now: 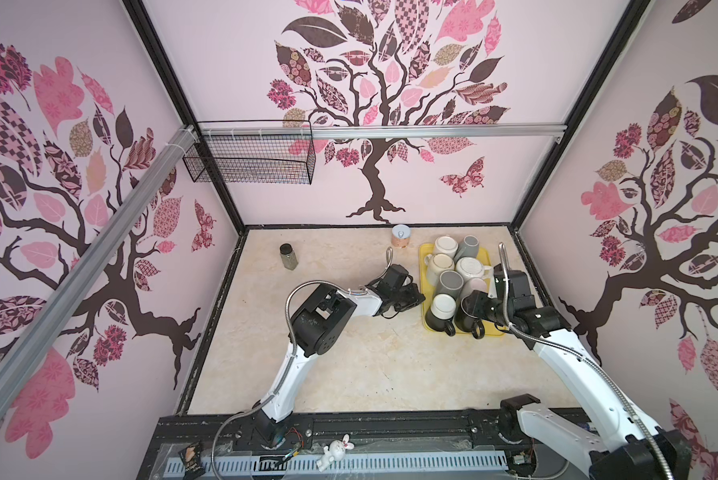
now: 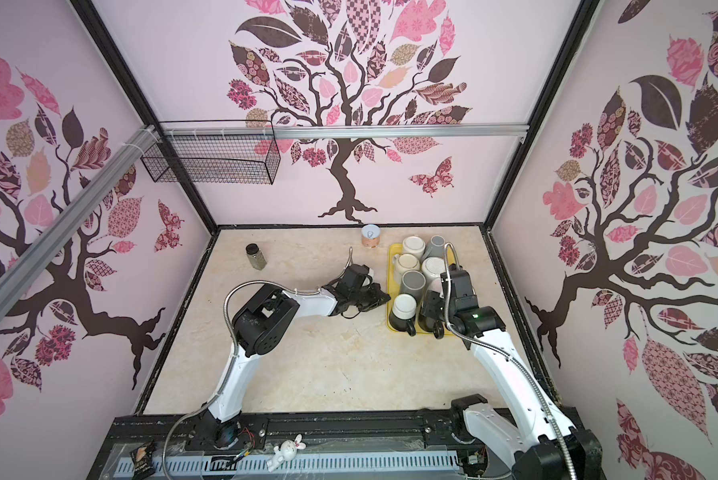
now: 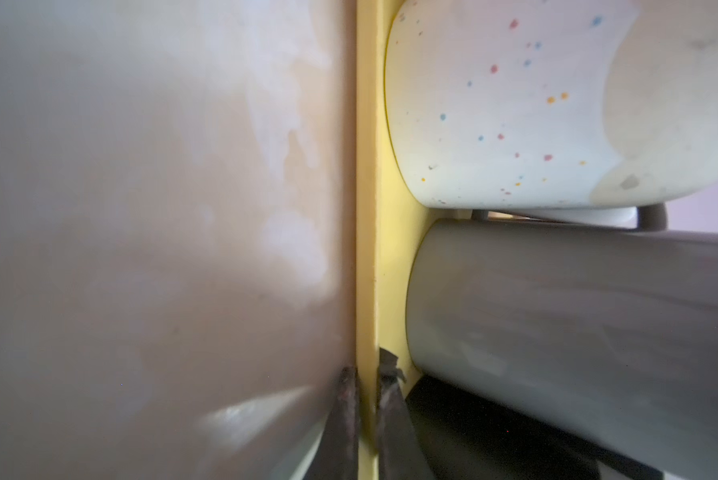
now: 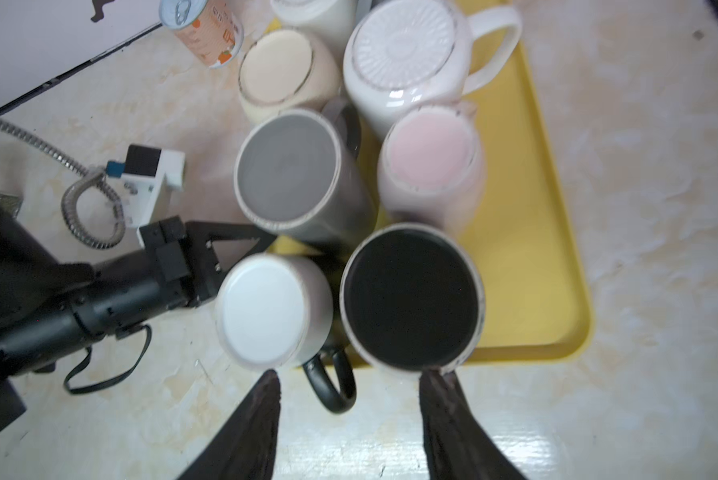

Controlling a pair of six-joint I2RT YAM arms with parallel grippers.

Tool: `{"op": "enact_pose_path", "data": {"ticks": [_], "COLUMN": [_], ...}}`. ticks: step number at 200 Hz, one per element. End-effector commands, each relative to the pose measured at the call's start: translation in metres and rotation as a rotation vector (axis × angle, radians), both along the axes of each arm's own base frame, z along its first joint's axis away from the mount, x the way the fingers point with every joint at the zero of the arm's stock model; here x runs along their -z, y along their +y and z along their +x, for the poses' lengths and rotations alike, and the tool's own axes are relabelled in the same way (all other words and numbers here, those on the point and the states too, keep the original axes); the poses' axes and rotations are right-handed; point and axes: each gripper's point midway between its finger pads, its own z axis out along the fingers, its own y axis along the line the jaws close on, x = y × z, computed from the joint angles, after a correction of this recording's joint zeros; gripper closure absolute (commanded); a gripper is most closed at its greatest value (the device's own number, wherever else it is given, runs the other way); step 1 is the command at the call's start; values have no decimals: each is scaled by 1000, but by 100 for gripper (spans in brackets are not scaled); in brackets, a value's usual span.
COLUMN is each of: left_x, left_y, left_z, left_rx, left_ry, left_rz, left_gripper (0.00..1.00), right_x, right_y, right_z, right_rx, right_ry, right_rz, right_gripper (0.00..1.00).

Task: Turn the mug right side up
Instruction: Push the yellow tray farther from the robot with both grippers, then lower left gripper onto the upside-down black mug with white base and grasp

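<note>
At the far left of the table [image 1: 349, 365] we see a small dark-lidded jar [image 1: 289, 257] standing alone. A can [image 1: 400, 236] stands near the back wall, just beside the tray's far corner. The left pincer [image 3: 367, 374] is clenched on the near-left rim of the yellow tray [image 3: 365, 208], one finger on each side of the rim. On the tray we count eight mugs, all bottom up and packed close together. Among them are a gray mug [image 4: 284, 166], a pink mug [image 4: 430, 153], a dark mug with a white base [image 4: 272, 309] and a black mug [image 4: 411, 297] at the tray's near edge. The right pincer [image 4: 353, 376] hangs above the black mug's near side, released, its fingers spread and gripping nothing.
</note>
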Motion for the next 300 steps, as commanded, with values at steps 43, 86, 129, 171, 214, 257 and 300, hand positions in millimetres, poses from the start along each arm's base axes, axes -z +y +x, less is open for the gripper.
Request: {"op": "enact_pose_path", "data": {"ticks": [43,86,129,171,214,257,300], "left_x": [-63,-80,-79,-74,-55,-47,-54], "left_y": [29,59,96,129,158,168,156], "left_z": [8,-22,-64,-94,-115,-121,-116], "left_rx": [15,65,121,117,126,121,107], "left_ry": [-187,-239,-256,-260,-250,-238,-223], "left_rz": [79,172,297,339,430,458,407], "left_gripper": [68,61,60,58,55,54,54], "right_x": [38,67,75,90,92,81,76], "right_y": [41,53,44,62,92,118,139], "right_z": [-40,-37,-23,-11,-6,-3,-1], "right_rx": [-154,-164,-140,-185,-250,-293,-333], "right_ry": [59,129,149,137,169,140,153], "right_rz": [185,41,-56,0,58,156,216], "right_gripper": [46,34,22,23,27,28,28]}}
